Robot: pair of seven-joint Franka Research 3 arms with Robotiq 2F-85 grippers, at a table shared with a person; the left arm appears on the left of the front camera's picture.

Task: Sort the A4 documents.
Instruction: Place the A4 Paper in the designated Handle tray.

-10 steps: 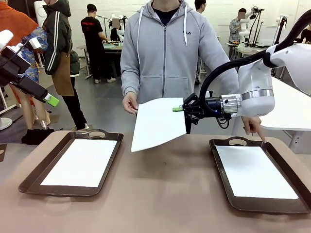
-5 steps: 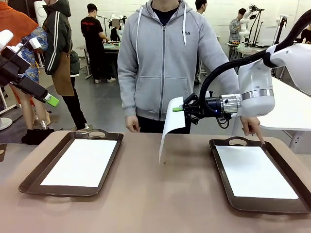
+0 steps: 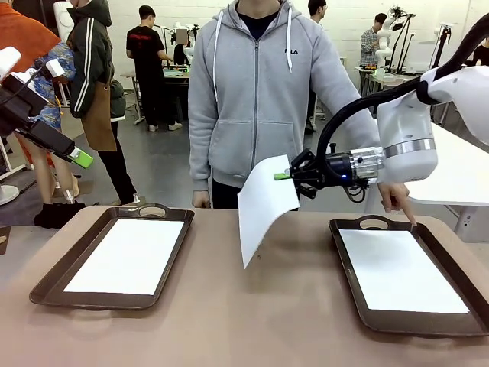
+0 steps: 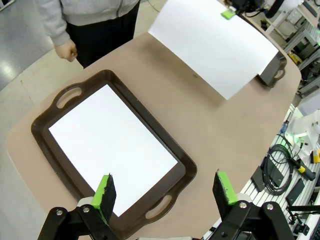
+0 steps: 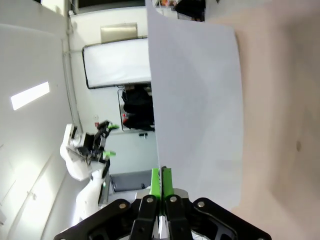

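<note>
One sheet hangs from the clenched right gripper; left gripper gapes. Sheet may slip toward 6 o'clock.

1. A robotics lab: a grey concrete floor and plain white walls make one open hall.
2. Several people stand at far work tables.
3. Loose black cables lie beside the tan round-cornered bench.
</note>
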